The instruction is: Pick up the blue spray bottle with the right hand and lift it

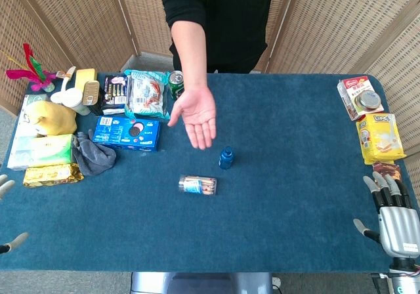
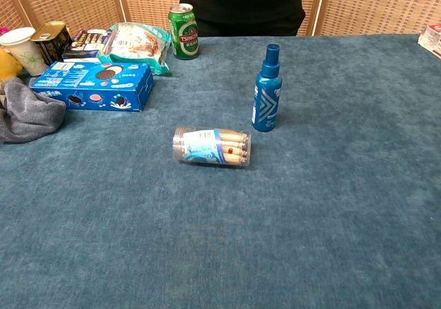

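Note:
The blue spray bottle stands upright near the middle of the blue table, cap on top. My right hand hovers over the table's near right edge, fingers apart and holding nothing, far to the right of the bottle. Only the fingertips of my left hand show at the left edge, spread and empty. Neither hand appears in the chest view.
A person's open hand hovers just behind the bottle. A clear jar of sticks lies in front of it. A blue cookie box, grey cloth, green can and snack packs crowd the left; packets sit at right.

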`<state>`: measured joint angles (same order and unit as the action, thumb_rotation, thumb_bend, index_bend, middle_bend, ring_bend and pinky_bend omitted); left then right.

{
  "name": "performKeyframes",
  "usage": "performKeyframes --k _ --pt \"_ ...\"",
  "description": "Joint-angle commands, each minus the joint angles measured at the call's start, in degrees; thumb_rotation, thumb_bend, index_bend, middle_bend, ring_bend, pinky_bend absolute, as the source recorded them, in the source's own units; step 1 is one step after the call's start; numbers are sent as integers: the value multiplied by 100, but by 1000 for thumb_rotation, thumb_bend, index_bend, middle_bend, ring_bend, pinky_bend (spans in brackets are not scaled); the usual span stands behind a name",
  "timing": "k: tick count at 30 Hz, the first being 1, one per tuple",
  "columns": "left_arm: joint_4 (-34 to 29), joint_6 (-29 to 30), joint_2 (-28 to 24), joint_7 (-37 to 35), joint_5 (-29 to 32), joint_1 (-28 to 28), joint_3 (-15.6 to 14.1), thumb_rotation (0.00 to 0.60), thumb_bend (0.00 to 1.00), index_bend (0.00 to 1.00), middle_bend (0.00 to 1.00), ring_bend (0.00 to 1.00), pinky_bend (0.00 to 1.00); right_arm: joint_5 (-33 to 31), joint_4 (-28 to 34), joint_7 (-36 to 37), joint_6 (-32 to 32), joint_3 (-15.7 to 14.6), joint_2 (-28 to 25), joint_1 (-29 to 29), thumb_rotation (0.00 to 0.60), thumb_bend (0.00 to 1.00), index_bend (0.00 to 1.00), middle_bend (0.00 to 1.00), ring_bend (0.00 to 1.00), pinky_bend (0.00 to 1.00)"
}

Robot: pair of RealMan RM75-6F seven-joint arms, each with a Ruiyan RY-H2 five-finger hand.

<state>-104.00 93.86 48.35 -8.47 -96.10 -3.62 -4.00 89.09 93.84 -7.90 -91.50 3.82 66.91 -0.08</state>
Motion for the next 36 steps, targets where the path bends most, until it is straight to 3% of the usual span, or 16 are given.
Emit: performKeyframes --k 1,10,14,15,19,27,36 --pt "36 46 -40 -109 1 -20 3 600 143 0 0 0 86 -17 -48 53 73 0 33 37 600 35 99 18 17 53" --pt "46 44 -54 -144 -32 -19 -10 600 142 0 0 0 86 38 -196 775 514 -71 67 267 600 61 128 66 56 79" --pt "59 89 -56 -180 -29 -45 -11 600 143 0 0 0 86 3 -442 1660 966 19 179 594 600 68 132 109 96 134" --pt "62 99 -55 -192 12 -58 -4 600 142 0 0 0 86 -50 -552 2522 1513 135 274 981 600 68 133 119 105 149" --pt "47 77 -48 -161 28 -49 6 600 142 0 0 0 86 -35 -1066 3455 2060 266 435 1472 600 68 137 142 129 183" --pt "-15 -53 -46 -59 99 -3 15 600 142 0 0 0 86 -273 -1634 3851 2752 475 1037 2127 600 69 137 161 152 205" --pt "-53 -129 -65 -73 207 33 54 600 143 0 0 0 86 -580 -1609 4040 3416 681 1395 2744 600 69 136 173 153 205"
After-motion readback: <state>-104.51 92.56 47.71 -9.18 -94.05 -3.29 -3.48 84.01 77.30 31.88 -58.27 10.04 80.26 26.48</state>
